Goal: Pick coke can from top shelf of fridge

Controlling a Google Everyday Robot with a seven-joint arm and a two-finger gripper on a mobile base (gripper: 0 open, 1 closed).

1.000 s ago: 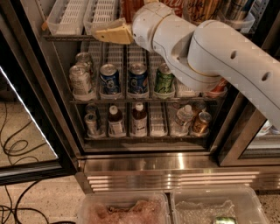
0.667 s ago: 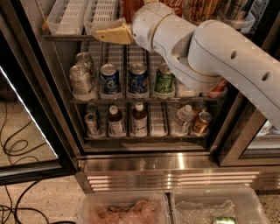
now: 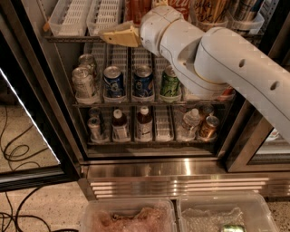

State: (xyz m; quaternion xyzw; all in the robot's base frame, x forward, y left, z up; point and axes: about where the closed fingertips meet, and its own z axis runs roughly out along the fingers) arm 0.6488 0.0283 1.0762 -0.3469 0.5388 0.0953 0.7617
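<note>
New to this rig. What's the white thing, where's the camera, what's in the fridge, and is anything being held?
The white thing is a robot arm, reaching in from the right. Its tan gripper is at the front rail of the top shelf of an open drinks fridge. One camera only, facing the fridge from the front, slightly above; where it is mounted is unknown. A red coke can stands on the top shelf behind the arm. One shelf down: silver cans, blue cans, a green can; below that, bottles. Clear bins show at the bottom edge. The gripper holds nothing.
</note>
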